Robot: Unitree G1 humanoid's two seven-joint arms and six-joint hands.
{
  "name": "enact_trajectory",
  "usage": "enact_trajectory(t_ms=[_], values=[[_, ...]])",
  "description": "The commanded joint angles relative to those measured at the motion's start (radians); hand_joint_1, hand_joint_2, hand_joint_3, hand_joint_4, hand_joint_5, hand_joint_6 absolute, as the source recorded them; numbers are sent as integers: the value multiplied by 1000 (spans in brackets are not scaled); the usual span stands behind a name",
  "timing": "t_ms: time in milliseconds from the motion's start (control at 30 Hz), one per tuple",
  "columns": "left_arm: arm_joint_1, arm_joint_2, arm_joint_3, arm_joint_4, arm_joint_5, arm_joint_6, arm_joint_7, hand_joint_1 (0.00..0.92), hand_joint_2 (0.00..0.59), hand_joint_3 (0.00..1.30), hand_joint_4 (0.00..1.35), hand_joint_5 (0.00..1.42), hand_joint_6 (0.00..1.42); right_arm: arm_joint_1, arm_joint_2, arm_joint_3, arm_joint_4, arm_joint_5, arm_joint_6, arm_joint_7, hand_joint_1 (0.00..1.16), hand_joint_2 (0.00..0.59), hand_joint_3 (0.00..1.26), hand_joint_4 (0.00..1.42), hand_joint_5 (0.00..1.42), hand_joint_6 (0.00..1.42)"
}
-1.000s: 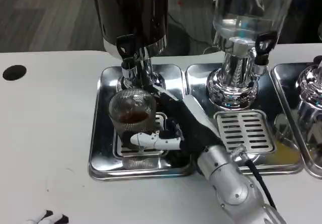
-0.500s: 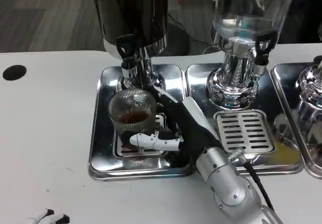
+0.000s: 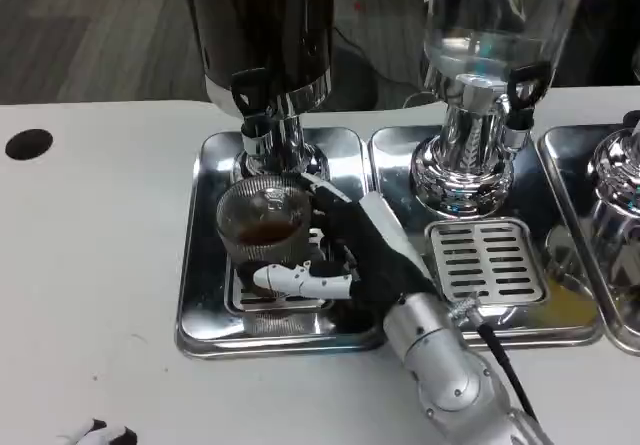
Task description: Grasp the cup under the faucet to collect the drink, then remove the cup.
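A ribbed clear glass cup [image 3: 263,223] with a little brown drink stands on the left steel tray [image 3: 200,265], right below the faucet [image 3: 256,115] of the dark dispenser [image 3: 262,25]. My right hand [image 3: 345,255] wraps around the cup from its right side, thumb in front of the cup's base and fingers behind it. At the bottom left edge of the picture the fingertips of my left hand [image 3: 95,432] peek in, apart from everything; how they are held cannot be told.
A clear dispenser [image 3: 485,35] stands on the middle tray [image 3: 400,165] with a slotted drip grate [image 3: 490,260]. A third dispenser [image 3: 620,185] is at the right edge. A black hole [image 3: 28,143] marks the white table at far left.
My right forearm has slid slightly left and forward. The cup stays under the faucet. The left fingertips have sunk lower in the picture.
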Motion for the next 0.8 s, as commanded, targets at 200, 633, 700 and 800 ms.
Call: enact_trajectory(t_ms=[200,633,700,800], values=[[-9,6,-5,9,5,9,-23,0,116,312,203,279,488,-9,21,6,4,-18,-6,-41,782,65,191,227,250,161],[-19,9,-4,17,-1,17,-40,0,117,314,211,286,488,-4,33,14,16,-24,-10,-81,794,68,276,308,290,178],[-21,8,-5,18,0,18,-43,0,117,315,214,288,488,-4,32,14,16,-23,-12,-88,794,68,294,325,298,179],[-25,8,-5,18,0,20,-47,0,118,325,224,290,488,-5,30,16,17,-23,-13,-92,794,68,314,340,305,179]])
